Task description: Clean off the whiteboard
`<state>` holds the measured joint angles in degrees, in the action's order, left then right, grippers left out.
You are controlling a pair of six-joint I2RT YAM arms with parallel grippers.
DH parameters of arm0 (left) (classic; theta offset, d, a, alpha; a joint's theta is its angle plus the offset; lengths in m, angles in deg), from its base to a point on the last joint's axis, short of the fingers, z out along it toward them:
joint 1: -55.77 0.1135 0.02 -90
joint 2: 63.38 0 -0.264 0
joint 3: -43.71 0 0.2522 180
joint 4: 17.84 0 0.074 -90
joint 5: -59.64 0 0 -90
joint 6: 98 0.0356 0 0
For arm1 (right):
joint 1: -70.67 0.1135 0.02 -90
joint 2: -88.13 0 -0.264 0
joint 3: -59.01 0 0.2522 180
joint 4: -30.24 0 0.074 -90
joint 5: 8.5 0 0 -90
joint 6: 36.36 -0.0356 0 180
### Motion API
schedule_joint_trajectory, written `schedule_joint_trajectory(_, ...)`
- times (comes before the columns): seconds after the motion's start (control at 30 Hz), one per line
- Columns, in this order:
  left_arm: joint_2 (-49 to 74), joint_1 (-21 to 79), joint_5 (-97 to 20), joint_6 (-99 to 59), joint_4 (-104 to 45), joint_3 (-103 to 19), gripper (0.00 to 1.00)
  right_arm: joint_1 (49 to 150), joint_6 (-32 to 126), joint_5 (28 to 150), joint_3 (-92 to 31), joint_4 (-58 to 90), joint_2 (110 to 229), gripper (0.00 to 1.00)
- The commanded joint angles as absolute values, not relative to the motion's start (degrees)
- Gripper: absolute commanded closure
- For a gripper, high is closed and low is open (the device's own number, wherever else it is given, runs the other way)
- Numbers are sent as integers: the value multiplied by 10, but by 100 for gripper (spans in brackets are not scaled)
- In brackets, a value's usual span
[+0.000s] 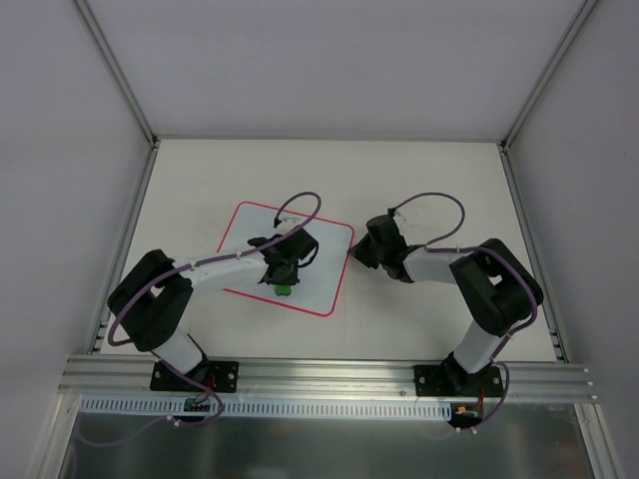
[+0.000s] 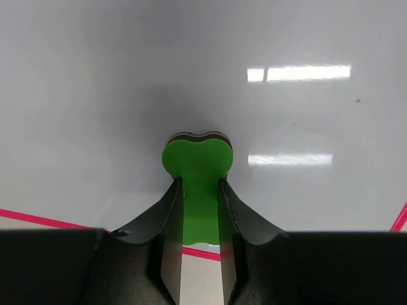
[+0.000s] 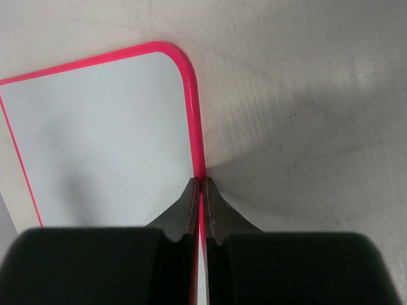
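A pale, off-white table is enclosed by plain grey-white panels: a back wall and side walls. Slim metal posts are set in the two far corners. The near edge is bounded by a ribbed aluminium rail. Faint scuffs and soft shadows are seen on the tabletop.

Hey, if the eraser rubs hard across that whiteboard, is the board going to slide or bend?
It may slide: the whiteboard lies flat on the smooth table, perhaps why the right gripper, shut, sits at its pink rim. It looks thin yet stiff, so bending seems unlikely. Its glossy face should let the green eraser glide.
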<state>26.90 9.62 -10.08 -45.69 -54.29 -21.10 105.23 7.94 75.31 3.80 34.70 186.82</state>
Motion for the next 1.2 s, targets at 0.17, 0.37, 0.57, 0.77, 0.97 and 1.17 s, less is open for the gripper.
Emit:
schedule_joint_trajectory(0.17, 417, -28, -216, -512, -577, -266, 100, 1043, 103, 709, 92, 160, 1922, 100)
schedule_joint_trajectory(0.37, 433, -50, -217, -520, -575, -282, 100, 1042, 106, 710, 96, 160, 1921, 100)
schedule_joint_trajectory(0.57, 361, -22, -202, -520, -580, -225, 100, 1039, 107, 713, 101, 179, 1922, 100)
schedule_joint_trajectory(0.77, 295, 19, -153, -504, -629, -157, 100, 1038, 104, 715, 104, 183, 1921, 100)
schedule_joint_trajectory(0.97, 247, 89, -108, -480, -660, -136, 100, 1037, 103, 717, 104, 189, 1924, 100)
schedule_joint_trajectory(1.17, 235, 152, -70, -445, -659, -170, 100, 1036, 109, 717, 105, 193, 1925, 100)
